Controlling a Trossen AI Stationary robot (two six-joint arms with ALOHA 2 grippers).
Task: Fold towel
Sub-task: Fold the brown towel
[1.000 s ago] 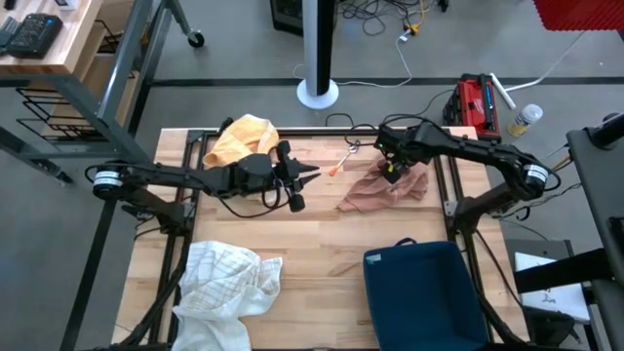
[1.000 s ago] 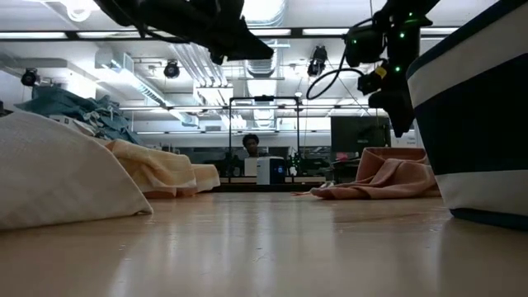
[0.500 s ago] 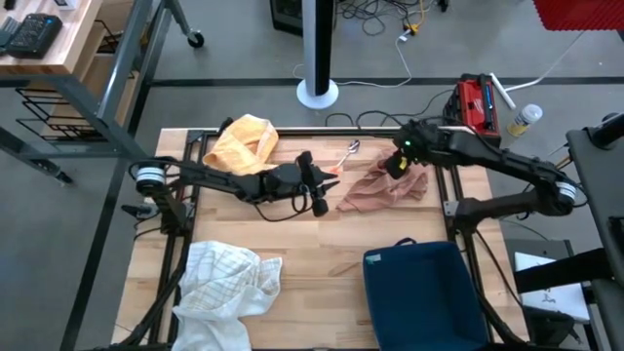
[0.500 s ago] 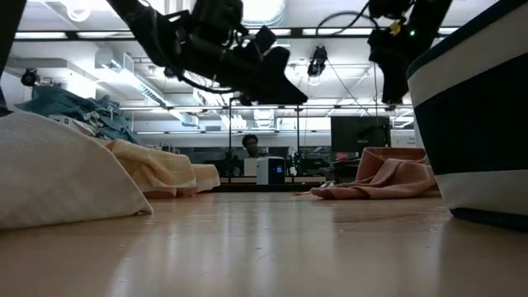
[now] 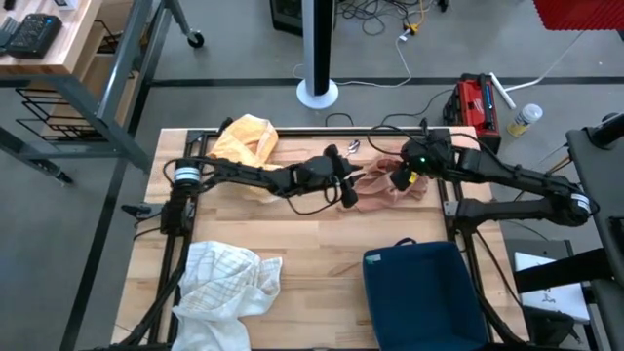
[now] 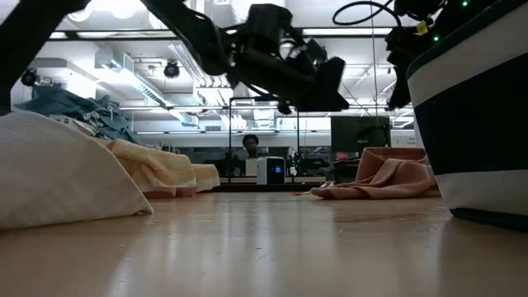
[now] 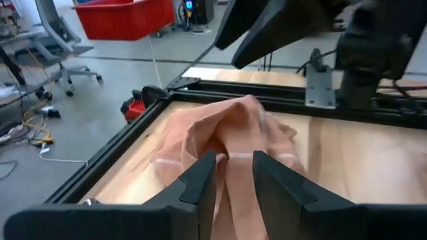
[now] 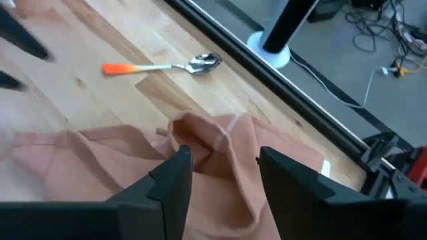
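High view: both pincers over the crumpled pink towel (image 5: 385,188) at the tabletop's (image 5: 312,244) far right.
Left pincer (image 5: 348,187) hovers at its near-left edge, right pincer (image 5: 402,175) above its middle; each has fingers parted, gripping nothing. Around it: one orange-handled spoon (image 8: 160,66) just beyond, one yellow cloth (image 5: 244,139) far left, one white cloth (image 5: 226,281) near left, one dark blue bin (image 5: 421,285) near right. No writing is legible.
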